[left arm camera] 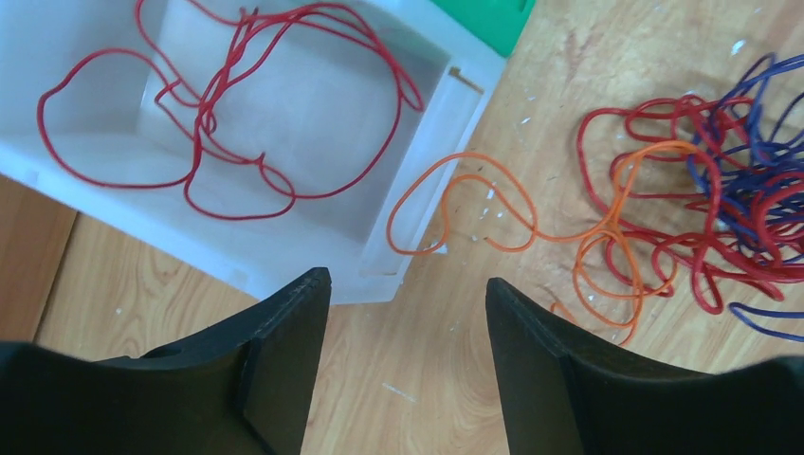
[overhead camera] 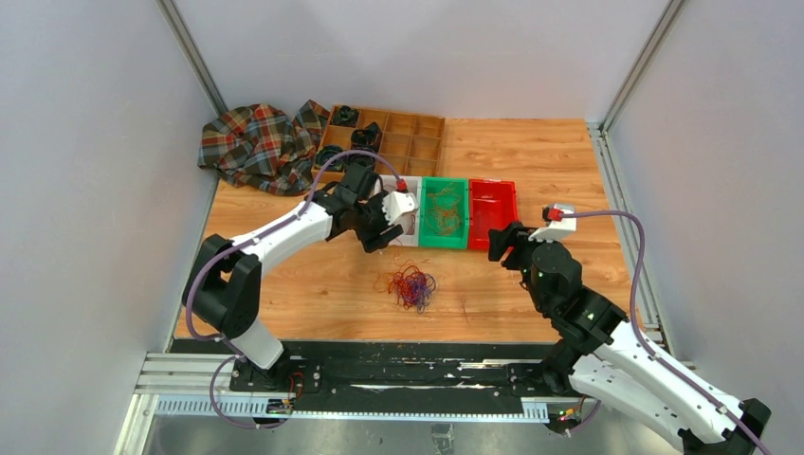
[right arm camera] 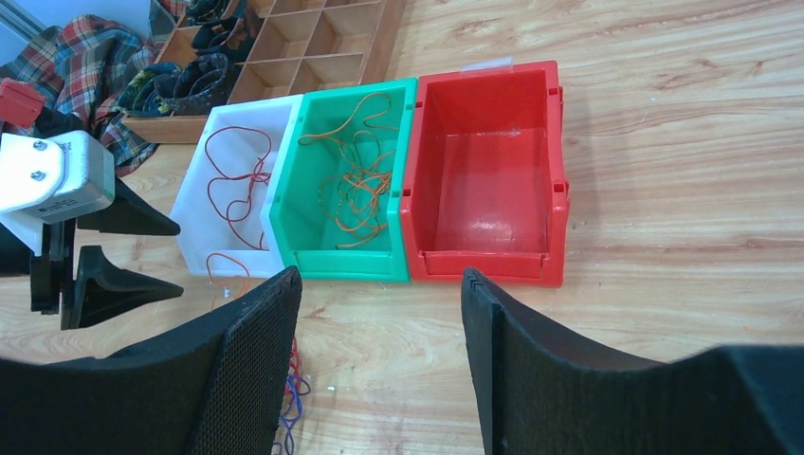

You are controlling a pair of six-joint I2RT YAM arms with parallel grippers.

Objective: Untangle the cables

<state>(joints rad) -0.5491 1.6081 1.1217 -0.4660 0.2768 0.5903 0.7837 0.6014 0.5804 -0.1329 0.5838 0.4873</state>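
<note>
Right, L fingers (left arm camera: 284, 351) spread, nothing btwn them, over the white bin (left arm camera: 417, 246) corner. R fingers (right arm camera: 246, 370) wide too, empty. Cables (left arm camera: 721, 190) sit knotted on the desk (overhead camera: 531, 152): red, orange, blue, w/ one orange loop (left arm camera: 474, 204) right at the bin front. Risk imo: tug that loop & the whole knot drags along, or it snags the bin lip. Wood-grain desk, scuffed; pale grey walls all round.

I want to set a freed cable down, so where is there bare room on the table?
Bare tabletop behind the red bin, right of the wooden organiser; also left of the cable tangle, toward the front edge. Crowded around the white bin, where the left end effector hovers.
</note>
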